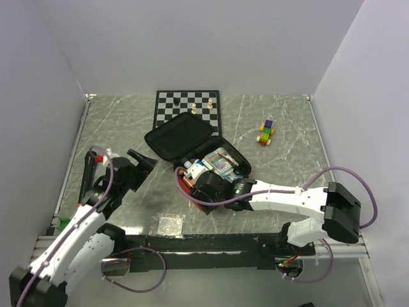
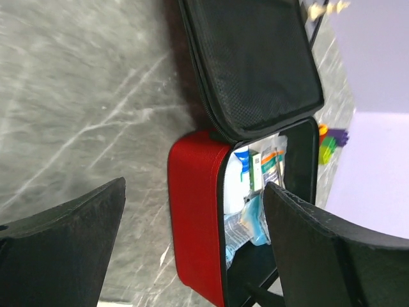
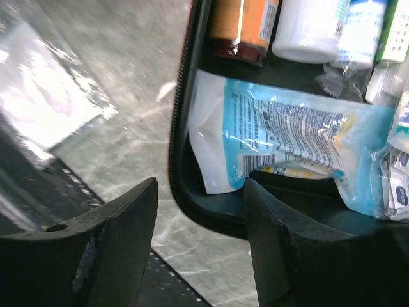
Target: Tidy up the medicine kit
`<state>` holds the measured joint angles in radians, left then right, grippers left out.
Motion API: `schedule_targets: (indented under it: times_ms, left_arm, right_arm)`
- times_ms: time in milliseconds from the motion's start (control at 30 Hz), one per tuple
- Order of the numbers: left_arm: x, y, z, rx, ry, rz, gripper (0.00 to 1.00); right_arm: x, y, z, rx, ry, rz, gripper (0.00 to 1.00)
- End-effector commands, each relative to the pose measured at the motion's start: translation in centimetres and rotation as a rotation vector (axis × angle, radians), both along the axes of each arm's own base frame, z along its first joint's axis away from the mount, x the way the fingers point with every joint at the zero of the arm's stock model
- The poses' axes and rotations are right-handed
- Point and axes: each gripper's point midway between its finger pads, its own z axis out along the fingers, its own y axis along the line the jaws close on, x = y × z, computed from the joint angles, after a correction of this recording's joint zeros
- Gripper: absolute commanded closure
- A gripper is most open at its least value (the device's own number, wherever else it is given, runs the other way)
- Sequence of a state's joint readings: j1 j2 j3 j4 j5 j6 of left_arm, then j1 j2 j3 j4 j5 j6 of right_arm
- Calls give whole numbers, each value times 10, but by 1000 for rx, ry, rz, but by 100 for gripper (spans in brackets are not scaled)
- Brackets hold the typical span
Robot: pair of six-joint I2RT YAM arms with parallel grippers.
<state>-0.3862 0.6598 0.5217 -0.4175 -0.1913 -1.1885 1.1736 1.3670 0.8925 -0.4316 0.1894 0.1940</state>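
- Your medicine kit point(image 2: 195, 211) shows a red shell, with black mesh lining inside the lid.
- There's the chessboard point(image 1: 172, 105), black-and-white checks, and its chess pieces point(image 1: 193, 109) are pale cream.
- Your counter point(image 1: 121, 128) reads grey-green marble, veined in white.
- The toy blocks point(image 1: 266, 133) flash purple, green, yellow and orange.
- On your right wrist view: a light-blue-and-white packet point(image 3: 287, 137), an amber bottle point(image 3: 239, 22) with an orange label, and a white bottle point(image 3: 310, 29).
- Purple cables point(image 1: 348, 171) and white-and-black arms point(image 1: 287, 197).
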Motion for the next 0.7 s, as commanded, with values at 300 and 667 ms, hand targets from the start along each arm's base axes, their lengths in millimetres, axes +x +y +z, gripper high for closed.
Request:
schedule_targets:
  times_ms: [300, 667]
  left_arm:
    - [66, -10, -24, -130, -69, -70, 10]
    - [109, -12, -18, -191, -155, -121, 9]
  right_arm:
    - [-19, 1, 71, 270, 44, -36, 36]
    - [-28, 0, 59, 283, 84, -33, 36]
